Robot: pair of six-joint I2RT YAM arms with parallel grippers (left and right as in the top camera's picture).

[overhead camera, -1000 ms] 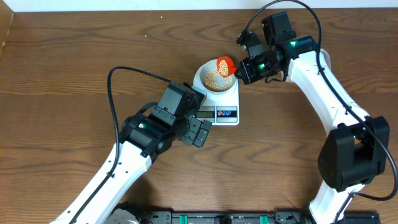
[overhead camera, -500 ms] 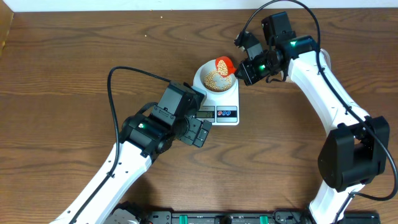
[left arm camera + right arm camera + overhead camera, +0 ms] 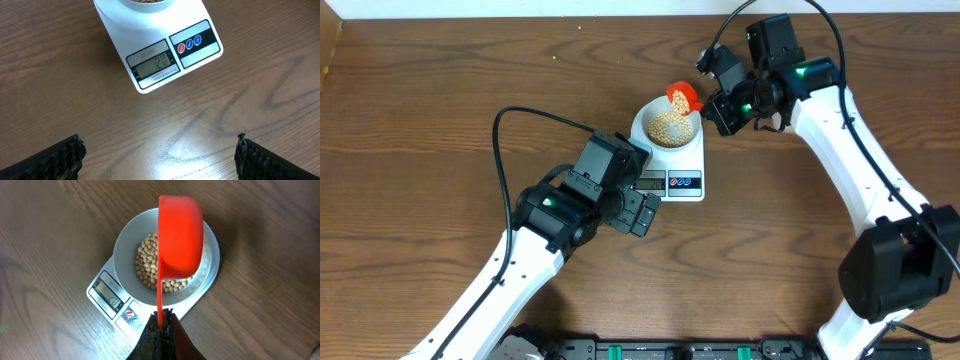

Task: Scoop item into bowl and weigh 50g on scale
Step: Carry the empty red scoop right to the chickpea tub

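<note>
The white bowl (image 3: 665, 125) stands on the white scale (image 3: 672, 183) and holds a pile of tan beans (image 3: 665, 126). In the right wrist view the bowl (image 3: 127, 250), the beans (image 3: 148, 267) and the scale (image 3: 112, 297) show below a red scoop (image 3: 180, 235). My right gripper (image 3: 162, 322) is shut on the scoop's thin handle and holds the scoop (image 3: 681, 96) tipped over the bowl's far right rim. My left gripper (image 3: 159, 152) is open and empty just in front of the scale (image 3: 160, 62), whose display reads about 20.
The wooden table (image 3: 440, 110) lies all around. The left arm's black cable (image 3: 500, 150) loops over the table left of the scale. A dark rail (image 3: 680, 350) runs along the front edge.
My right gripper has lifted and drawn back a little, taking the red scoop from over the beans toward the bowl's far rim. The left arm has not moved.
</note>
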